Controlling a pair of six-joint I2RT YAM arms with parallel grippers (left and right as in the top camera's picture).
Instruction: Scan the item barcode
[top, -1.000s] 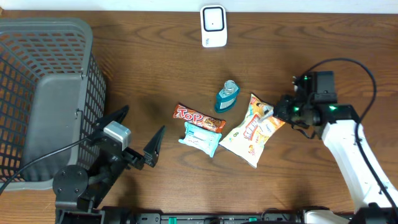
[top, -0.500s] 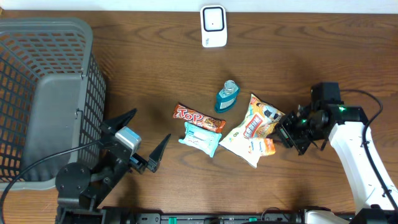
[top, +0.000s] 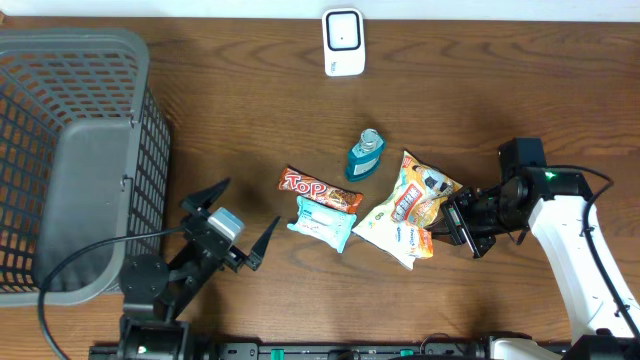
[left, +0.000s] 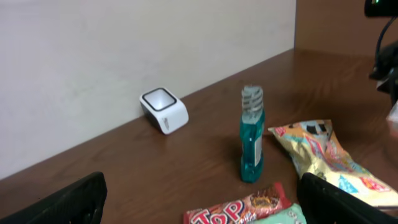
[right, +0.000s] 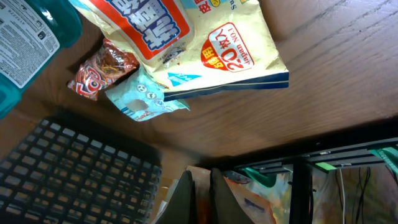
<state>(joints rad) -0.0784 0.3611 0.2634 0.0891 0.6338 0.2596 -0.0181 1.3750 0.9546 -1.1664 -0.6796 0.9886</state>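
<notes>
A white scanner (top: 342, 42) stands at the table's back edge, also in the left wrist view as the scanner (left: 164, 109). Mid-table lie a red Top bar (top: 320, 188), a teal packet (top: 322, 222), a blue bottle (top: 366, 155) and a yellow snack bag (top: 405, 210). My right gripper (top: 450, 228) is shut and low beside the bag's lower right corner. In the right wrist view the closed gripper (right: 200, 177) holds a small orange-and-white packet between its fingers, and the bag (right: 205, 43) lies apart from them. My left gripper (top: 252, 202) stands open, left of the Top bar (left: 239, 211).
A large grey mesh basket (top: 75, 40) fills the left side of the table. The bottle (left: 252, 140) stands upright between the scanner and the bag (left: 323, 158). The table's front edge runs close to both arms.
My right gripper has moved from the bag's upper right down to its lower right corner, and the small held packet has moved with it. My left gripper has crept right towards the packets.
</notes>
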